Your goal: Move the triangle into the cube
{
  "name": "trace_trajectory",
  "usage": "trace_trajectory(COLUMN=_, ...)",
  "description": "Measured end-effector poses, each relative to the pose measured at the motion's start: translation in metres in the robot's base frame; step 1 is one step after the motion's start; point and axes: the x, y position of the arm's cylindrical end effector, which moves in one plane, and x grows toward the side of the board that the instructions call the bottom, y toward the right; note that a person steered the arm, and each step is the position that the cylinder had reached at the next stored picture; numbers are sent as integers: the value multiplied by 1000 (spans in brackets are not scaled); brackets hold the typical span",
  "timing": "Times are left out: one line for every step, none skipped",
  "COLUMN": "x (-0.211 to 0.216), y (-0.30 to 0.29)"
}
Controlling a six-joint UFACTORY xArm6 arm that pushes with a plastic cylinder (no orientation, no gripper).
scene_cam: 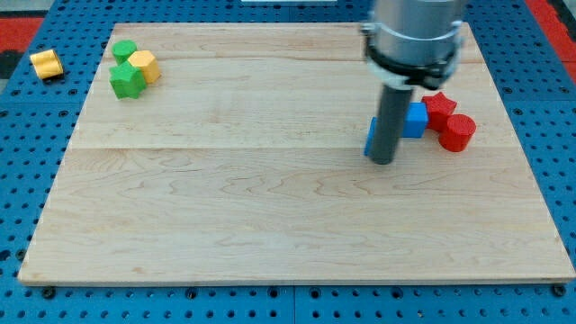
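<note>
My tip (382,161) rests on the board at the view's right of centre. Directly behind the rod a blue block (370,137) shows as a thin edge, mostly hidden, its shape unclear. Just to its right sits a blue cube (415,120), touching or nearly touching the hidden blue block. A red star-like block (439,107) and a red cylinder (457,132) lie against the cube's right side.
At the view's top left sit a green round block (124,50), a yellow block (144,66) and a green star block (127,81), clustered together. A yellow block (46,63) lies off the wooden board (225,198) on the blue pegboard.
</note>
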Motion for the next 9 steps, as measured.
trace_trajectory(x=1, y=-1)
trace_trajectory(x=33, y=-44)
trace_trajectory(x=31, y=-71)
trace_trajectory(x=9, y=-41)
trace_trajectory(x=-6, y=8)
trace_trajectory(x=-8, y=44)
trace_trajectory(x=38, y=-13)
trace_trajectory(x=0, y=-69)
trace_trajectory(x=-18, y=-42)
